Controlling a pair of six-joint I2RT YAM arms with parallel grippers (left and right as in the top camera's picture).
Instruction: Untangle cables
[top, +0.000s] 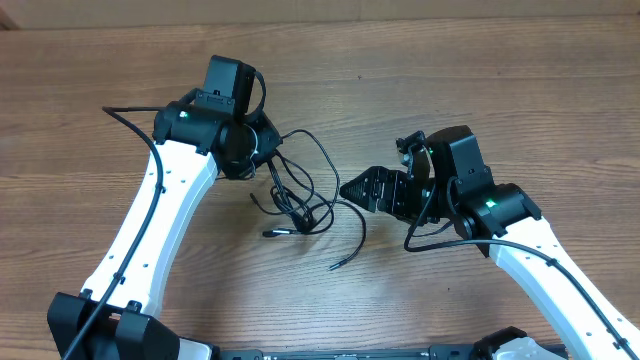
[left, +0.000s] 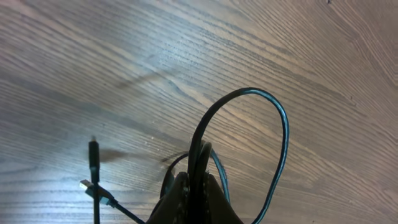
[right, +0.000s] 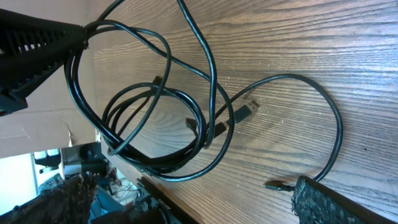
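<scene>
Overhead, two white robot arms reach across a wooden bench (top: 520, 70) from its near edge. Between them, over the middle of the bench, a loose tangle of thin black cables (top: 300, 200) hangs from the left end effector. Several strands trail out of it toward the near edge and end in small plugs.

The left end effector (top: 262, 152) is at the upper left edge of the tangle, mostly hidden beneath its own wrist in this view. Its wrist camera shows it pressed together and pinching several strands of the cables. One strand rises from between the fingers (left: 177, 199) and arches over in a tall loop (left: 283, 134) above the wood. Left of the fingers, a flat silver USB plug (left: 87, 185) and a second dark plug hang on thin strands (slightly blurred).

The right end effector (top: 365, 187) is just to the right of the tangle, spread wide and pointing left toward it. In its wrist camera, its dark fingers show at the lower left and lower right, and the left end effector fills the upper left corner. The coiled cables hang from it above the bench. Several strands are held in the tip of the left end effector. A single strand sweeps out in a wide curve to the right and ends in a plug just beside the right finger.
</scene>
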